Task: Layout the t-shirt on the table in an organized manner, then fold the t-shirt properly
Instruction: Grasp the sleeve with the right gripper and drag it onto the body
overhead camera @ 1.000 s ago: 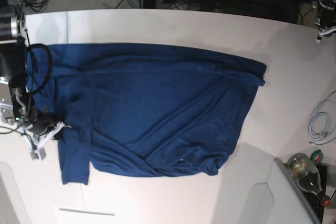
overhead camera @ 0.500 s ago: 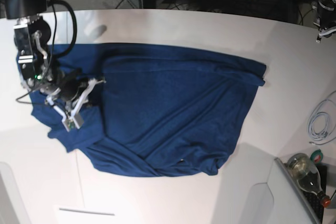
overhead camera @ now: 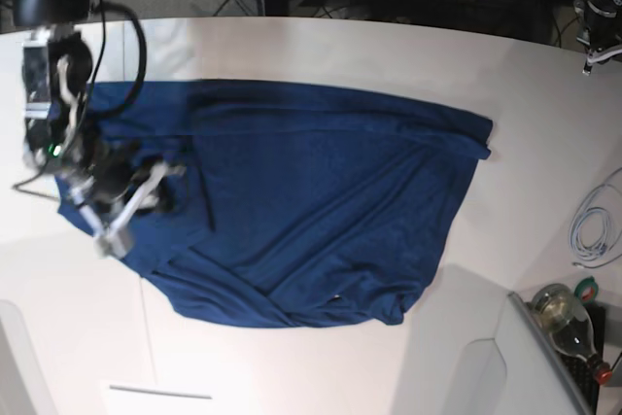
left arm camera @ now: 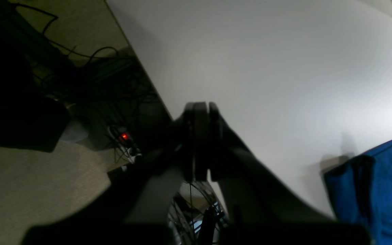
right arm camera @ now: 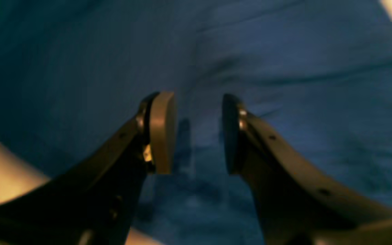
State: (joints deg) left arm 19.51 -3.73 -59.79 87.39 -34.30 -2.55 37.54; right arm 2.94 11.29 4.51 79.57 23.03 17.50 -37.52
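The dark navy t-shirt (overhead camera: 321, 201) lies spread across the white table (overhead camera: 321, 46), with its left edge bunched and folded inward. My right gripper (overhead camera: 138, 205) hovers over that folded left part. In the right wrist view the right gripper (right arm camera: 197, 132) is open, with nothing between its pads (right arm camera: 162, 131), and blue cloth (right arm camera: 284, 68) fills the view below. My left gripper (left arm camera: 198, 107) is shut and empty above the table's far edge. A corner of the t-shirt (left arm camera: 383, 194) shows at the lower right of that view.
A coiled white cable (overhead camera: 593, 225) lies at the table's right edge, with a glass bottle (overhead camera: 569, 323) below it beside a grey panel (overhead camera: 530, 366). Cables and a power strip (left arm camera: 124, 137) lie on the floor beyond the far edge.
The right arm carried the hanging lower-left flap up and inward onto the shirt, then opened its jaws and let the cloth go. The left gripper has stayed shut.
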